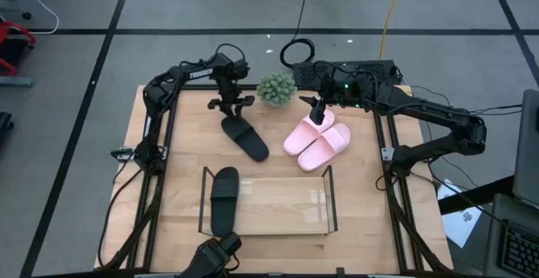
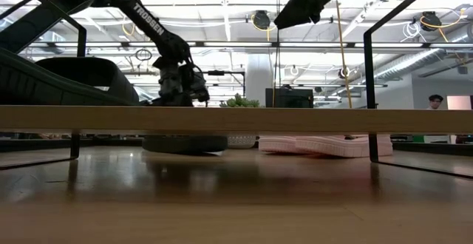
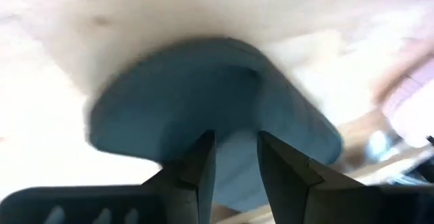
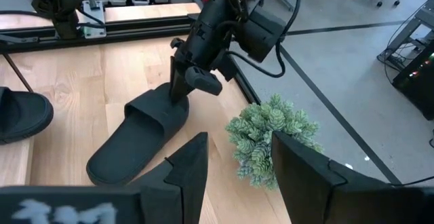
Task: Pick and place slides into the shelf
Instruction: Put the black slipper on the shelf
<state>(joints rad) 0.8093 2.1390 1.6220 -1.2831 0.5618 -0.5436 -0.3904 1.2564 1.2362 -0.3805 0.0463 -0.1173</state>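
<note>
Slides and shelf on the table

One black slide [image 1: 224, 200] lies in the wooden shelf [image 1: 286, 204]; another black slide [image 1: 245, 137] and the pink pair [image 1: 317, 140] lie outside.

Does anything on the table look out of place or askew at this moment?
Nothing is damaged or spilled. One black slide already lies in the shelf. The other black slide lies at a slant on the table, the left gripper at its toe. The pink pair lies slanted, beside the small plant.

A small green plant [image 1: 275, 89] in a white pot sits at the far edge of the wooden surface [image 1: 185, 156], and a yellow cord [image 1: 389, 17] hangs from the ceiling behind it.
</note>
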